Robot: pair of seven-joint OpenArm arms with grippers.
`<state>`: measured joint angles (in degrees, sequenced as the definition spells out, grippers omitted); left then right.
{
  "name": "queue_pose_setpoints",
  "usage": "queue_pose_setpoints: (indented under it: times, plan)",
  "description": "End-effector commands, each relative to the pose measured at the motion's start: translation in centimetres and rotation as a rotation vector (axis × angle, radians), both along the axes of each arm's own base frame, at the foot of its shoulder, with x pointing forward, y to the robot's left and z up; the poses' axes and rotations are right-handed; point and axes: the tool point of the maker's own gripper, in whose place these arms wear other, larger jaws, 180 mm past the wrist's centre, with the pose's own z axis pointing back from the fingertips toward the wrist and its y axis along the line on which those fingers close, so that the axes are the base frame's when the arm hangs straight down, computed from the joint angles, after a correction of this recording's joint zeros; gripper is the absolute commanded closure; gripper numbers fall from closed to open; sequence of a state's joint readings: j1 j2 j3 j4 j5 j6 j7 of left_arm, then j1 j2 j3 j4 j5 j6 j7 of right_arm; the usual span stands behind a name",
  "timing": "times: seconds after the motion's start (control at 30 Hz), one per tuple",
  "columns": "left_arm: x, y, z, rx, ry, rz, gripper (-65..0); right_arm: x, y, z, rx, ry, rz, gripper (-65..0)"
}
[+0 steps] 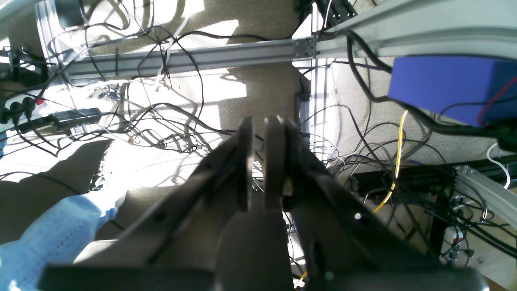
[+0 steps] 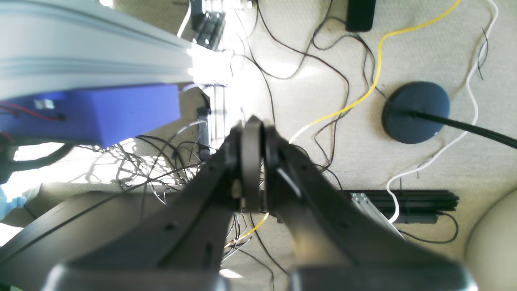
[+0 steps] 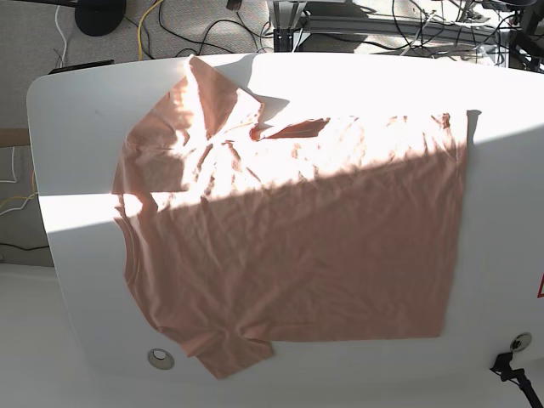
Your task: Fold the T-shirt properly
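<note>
T-shirt [image 3: 289, 246] spread flat across white table [image 3: 76, 255], collar toward table's left end, 1 sleeve crumpled at far-left corner. Left gripper [image 1: 258, 161] and right gripper [image 2: 252, 161] shut, empty, off table over floor cables [image 2: 315, 81]. Risk: crooked fold from trapped wrinkles or 2-layer pinch.

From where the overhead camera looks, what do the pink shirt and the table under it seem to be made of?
The T-shirt looks like thin, matte knit cloth, perhaps cotton: it lies limp, with fine wrinkles all over and a ribbed neckline. The table looks like a hard, smooth white board, perhaps laminate or painted wood: it has a rounded corner and takes sharp-edged sunlight and shadow without texture. The exact material cannot be told.
</note>
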<state>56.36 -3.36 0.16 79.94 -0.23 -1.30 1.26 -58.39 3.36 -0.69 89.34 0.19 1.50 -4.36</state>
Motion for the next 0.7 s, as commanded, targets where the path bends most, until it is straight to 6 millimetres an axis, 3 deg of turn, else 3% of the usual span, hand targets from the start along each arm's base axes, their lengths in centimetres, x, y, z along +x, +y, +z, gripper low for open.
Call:
queue_pose_setpoints:
  times: [0.0, 0.17, 0.33, 0.5, 0.67]
  plan:
    - [0.6, -0.3, 1.6, -0.008, -0.040, -0.003, -3.4, 0.7, 0.2, 1.9, 0.005, -0.046, 0.004, -0.8]
    - [1.3, -0.7, 5.2, -0.017, -0.098, -0.016, -3.4, 1.2, -0.9, 5.5, -0.014, -0.076, 0.024, -0.8]
    - [2.6, -0.8, 8.5, -0.017, -0.160, -0.022, -3.4, 2.6, -0.6, 8.8, -0.009, -0.133, 0.030, -0.8]
    - [4.7, 0.1, 11.4, 0.010, -0.238, -0.021, -3.4, 3.2, -0.4, 9.9, -0.004, -0.160, 0.031, -0.8]
    - [7.0, 1.5, 12.0, 0.047, -0.302, -0.013, -3.4, 5.7, -0.3, 10.6, 0.001, -0.269, 0.026, -0.8]
